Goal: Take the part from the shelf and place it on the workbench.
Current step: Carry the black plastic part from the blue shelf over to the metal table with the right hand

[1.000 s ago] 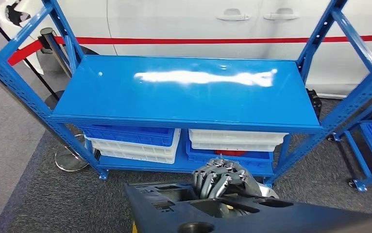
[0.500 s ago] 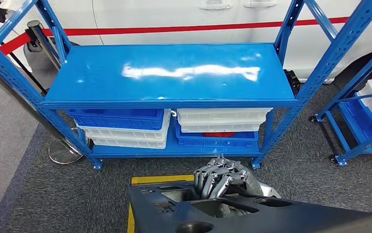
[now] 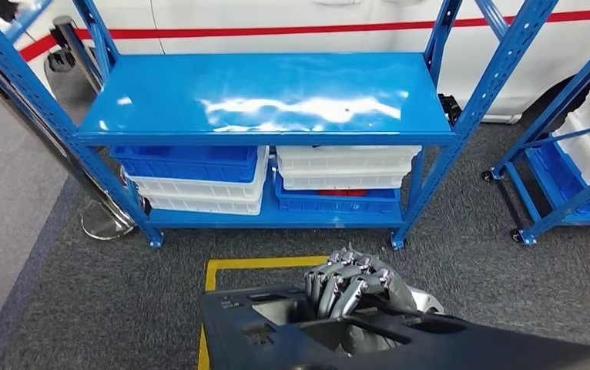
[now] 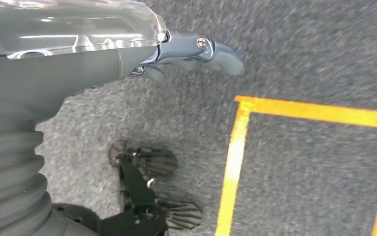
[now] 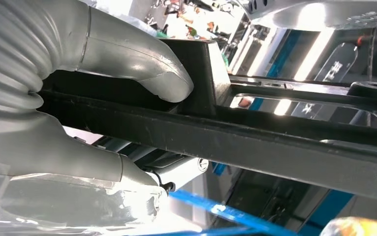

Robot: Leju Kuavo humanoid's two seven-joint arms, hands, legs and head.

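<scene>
I see my right hand (image 3: 351, 284) with its fingers wrapped over the large black moulded plastic part (image 3: 276, 331), holding it. My left hand (image 4: 196, 49) hangs loosely spread over the grey carpet (image 4: 299, 59).

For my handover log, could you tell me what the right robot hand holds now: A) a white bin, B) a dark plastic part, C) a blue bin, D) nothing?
B: the right robot hand has its fingers curled over the dark plastic part.

I see stacked blue and white bins (image 3: 199, 181) low ahead, yellow floor tape (image 3: 265, 264) near, a white car (image 3: 292, 23) far.
</scene>
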